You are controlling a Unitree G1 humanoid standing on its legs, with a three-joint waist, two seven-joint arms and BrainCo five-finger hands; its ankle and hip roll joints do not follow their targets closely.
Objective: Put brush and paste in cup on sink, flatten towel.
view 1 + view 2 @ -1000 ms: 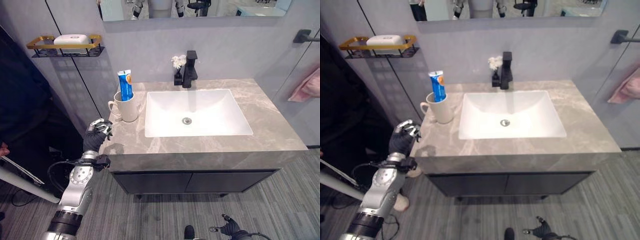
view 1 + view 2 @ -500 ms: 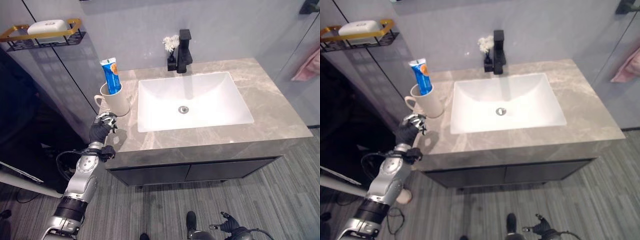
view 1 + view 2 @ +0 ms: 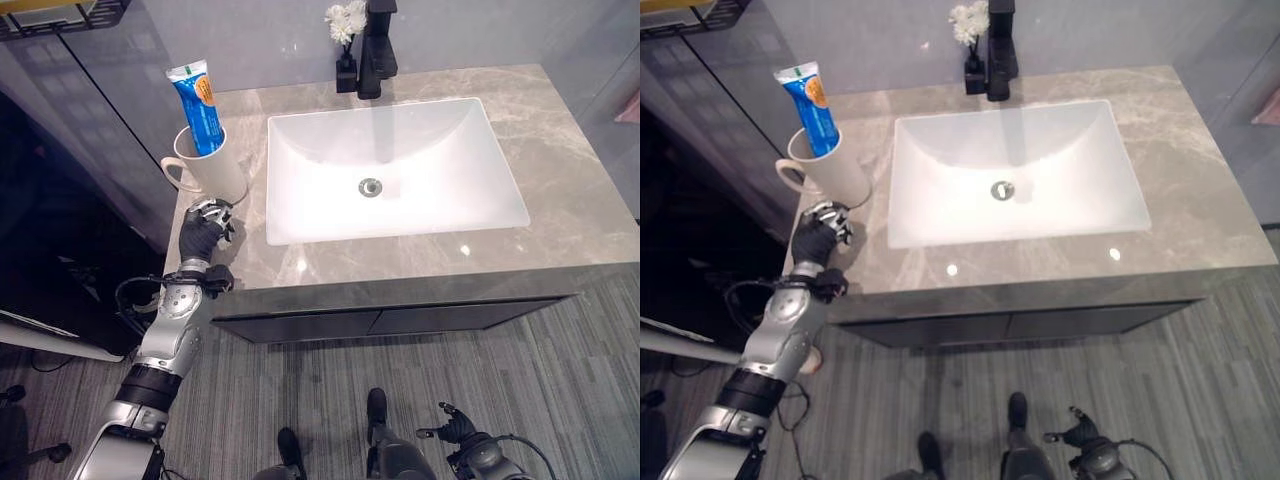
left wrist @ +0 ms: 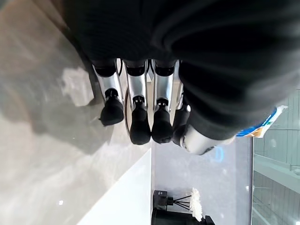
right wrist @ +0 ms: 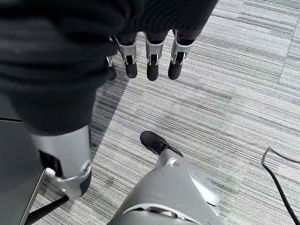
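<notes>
A white cup (image 3: 212,172) with a handle stands at the counter's left end. A blue toothpaste tube (image 3: 198,94) sticks upright out of it. My left hand (image 3: 203,230) hovers over the counter's left front corner, just in front of the cup and not touching it; its fingers (image 4: 137,105) are curled nearly shut and hold nothing. My right hand (image 3: 461,438) hangs low over the floor, its fingers (image 5: 150,60) relaxed and empty. A sliver of pink towel (image 3: 632,102) shows at the right edge.
The grey marble counter (image 3: 565,190) holds a white rectangular basin (image 3: 390,165). A black faucet (image 3: 377,50) and a small vase of white flowers (image 3: 346,20) stand behind the basin. The grey wall rises behind, and striped grey floor (image 5: 234,93) lies below.
The whole picture has shifted as the camera tipped further down over the counter. My left hand stays by the cup at the counter's left front corner; the right hand still hangs low.
</notes>
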